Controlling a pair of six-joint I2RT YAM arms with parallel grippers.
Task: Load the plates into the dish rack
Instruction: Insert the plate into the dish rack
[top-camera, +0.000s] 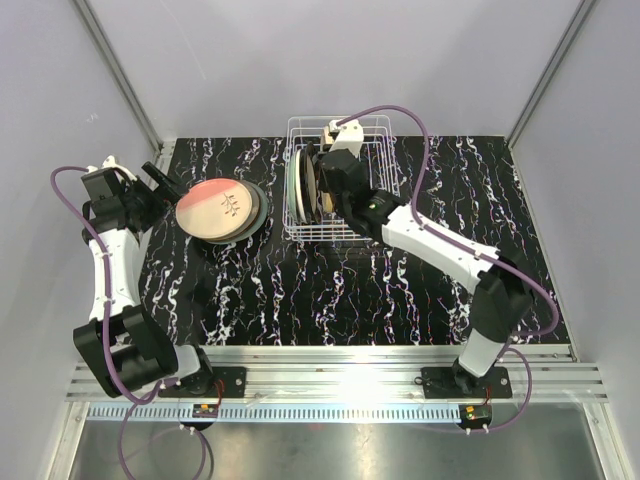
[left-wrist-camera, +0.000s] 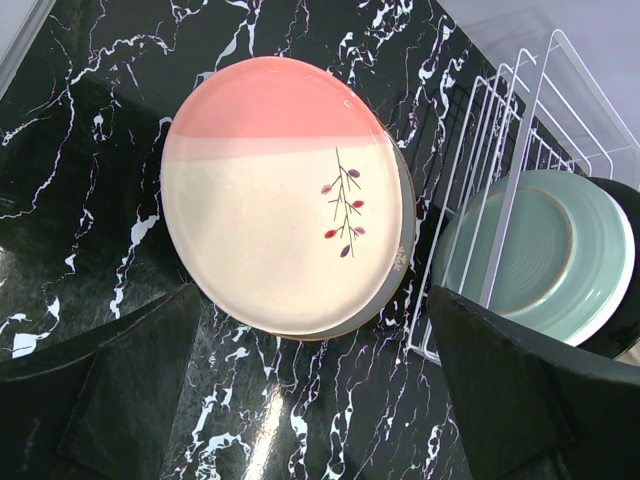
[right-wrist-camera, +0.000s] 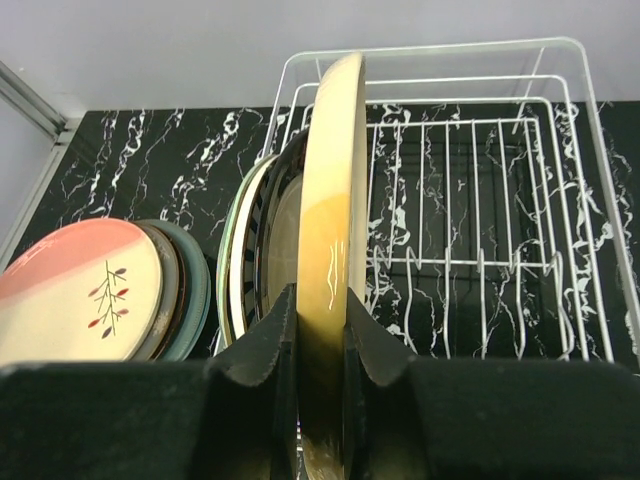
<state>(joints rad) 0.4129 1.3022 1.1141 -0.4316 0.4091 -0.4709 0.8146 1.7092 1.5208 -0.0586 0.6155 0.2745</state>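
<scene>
Seen from above, the left pincer (top-camera: 165, 183) is spread wide and grips nothing. It sits just left of the stack of plates (top-camera: 222, 210), which lies flat on the marbled table (top-camera: 300, 290). The right pincer (top-camera: 323, 198) reaches into the dish rack (top-camera: 310, 122), with open wire floor to its right.

In the left wrist view, the pink leaf plate (left-wrist-camera: 285, 195) tops the stack straight ahead of the spread fingers (left-wrist-camera: 120, 390). Bare table lies to their left. Ahead and to the right, a pale green plate (left-wrist-camera: 540, 255) stands on edge behind the rack's wires.

In the right wrist view, the right pincer (right-wrist-camera: 320, 325) pinches the rim of a cream plate (right-wrist-camera: 335, 200), held upright and edge-on inside the rack (right-wrist-camera: 480, 200). More upright plates (right-wrist-camera: 250, 250) crowd close on its left, and open slots lie on its right.
</scene>
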